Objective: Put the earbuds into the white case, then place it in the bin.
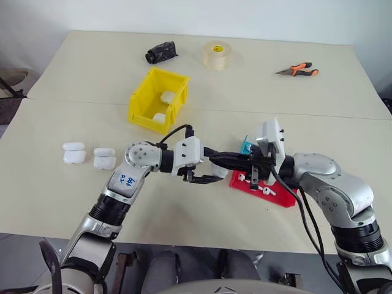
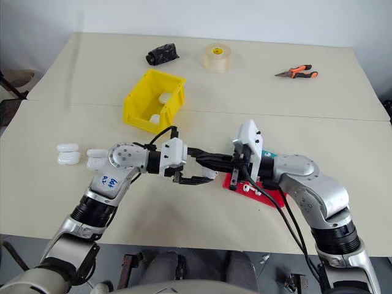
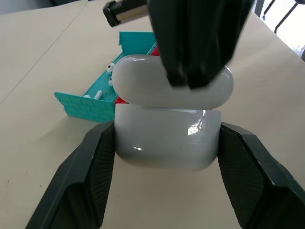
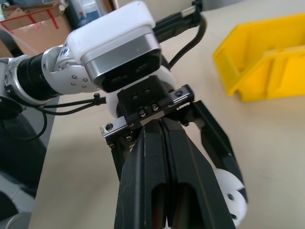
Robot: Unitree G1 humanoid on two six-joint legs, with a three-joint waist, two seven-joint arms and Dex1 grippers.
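You will find the left pincer [image 1: 205, 174] below the right one, above the table [image 1: 73, 202], pinching the white case [image 3: 167, 136] by its two sides with the lid tilted up. The right pincer [image 1: 245, 164] has its fingers pressed together, their tips in the air above that lid. Next in size, the bin [image 1: 158, 98] stands farther back on the table and contains two white cases. Just beside the pincers sits a red and teal tray [image 1: 269, 193] bearing earbuds [image 1: 267, 191]. Four more white cases [image 1: 89, 155] lie close together, on the robot's left.
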